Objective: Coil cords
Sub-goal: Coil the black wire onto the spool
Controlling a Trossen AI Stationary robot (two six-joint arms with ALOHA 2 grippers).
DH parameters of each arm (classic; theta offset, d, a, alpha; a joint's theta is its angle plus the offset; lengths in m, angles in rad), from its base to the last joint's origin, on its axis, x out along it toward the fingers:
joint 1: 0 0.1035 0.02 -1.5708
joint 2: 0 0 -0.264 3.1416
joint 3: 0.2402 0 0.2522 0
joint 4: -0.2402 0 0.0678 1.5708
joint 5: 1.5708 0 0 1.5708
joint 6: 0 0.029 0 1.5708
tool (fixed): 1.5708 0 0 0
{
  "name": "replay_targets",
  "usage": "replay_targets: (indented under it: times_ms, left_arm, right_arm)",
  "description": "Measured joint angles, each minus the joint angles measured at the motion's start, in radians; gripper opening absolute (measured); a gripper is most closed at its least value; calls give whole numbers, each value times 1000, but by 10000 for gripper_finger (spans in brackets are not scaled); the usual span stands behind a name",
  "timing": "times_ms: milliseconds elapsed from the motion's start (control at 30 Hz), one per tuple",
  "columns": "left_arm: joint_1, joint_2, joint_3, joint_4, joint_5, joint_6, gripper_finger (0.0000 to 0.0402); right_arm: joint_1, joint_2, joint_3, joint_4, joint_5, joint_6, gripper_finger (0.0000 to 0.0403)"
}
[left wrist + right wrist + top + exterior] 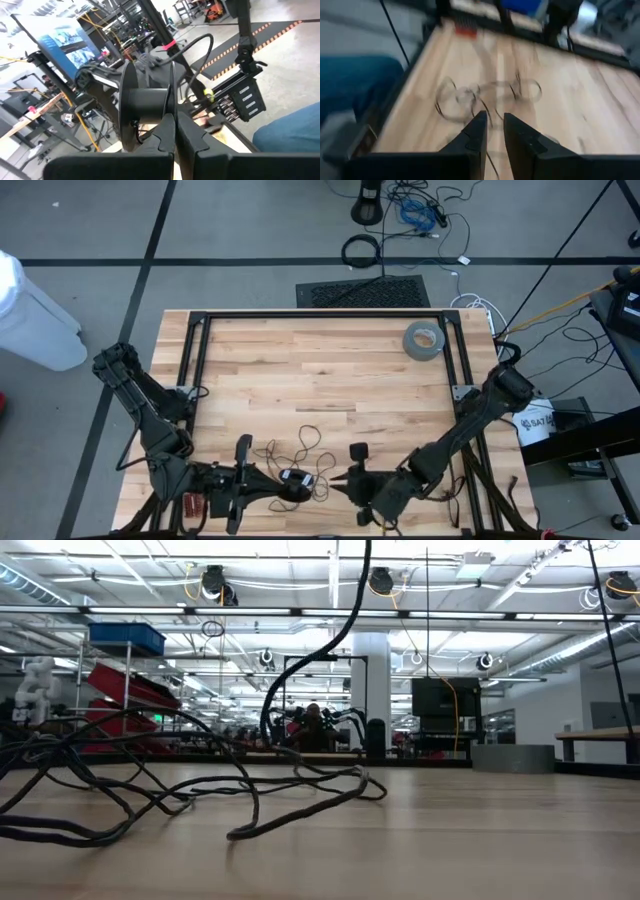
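The cord (305,443) is a thin black wire. It lies in loose loops on the wooden table near its near edge, and it also shows in the low view (250,808) and the right wrist view (470,97). One strand (340,620) rises off the table and out of the low view. My left gripper (175,122) is shut at a black spool (145,102), held level above the near edge (297,480). My right gripper (493,125) slants down over the loops with a narrow gap between its fingers and nothing plainly in it. My left gripper pinches the rim of one of the spool's flanges (171,102) between its shut fingertips. The fingers lie level. The spool is lifted clear of the table with its axle lying across the fingers. A thin wire (136,132) leaves the hub.
A grey tape roll (424,340) lies at the far right of the table. A black frame rail (320,313) runs around the tabletop. A small red thing (192,502) sits at the near left corner. Something blue (355,80) shows beyond the near edge.
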Motion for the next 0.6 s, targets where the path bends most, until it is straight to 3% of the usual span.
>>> replay_targets:
  times_ms: [233,300,433,600]
  left_arm:
    - [0,0,0,0,-5,7,2]
    - [0,0,0,-1,-5,19,2]
    - [0,0,0,-4,-5,19,2]
    - [0,0,0,-4,0,19,2]
  right_arm:
    - [-7,0,-341,849,-41,-228,52]
    - [-10,-1,-399,1006,-78,-269,53]
    - [-27,-2,-432,1128,-217,-290,71]
    - [-46,17,-394,1113,-261,-251,128]
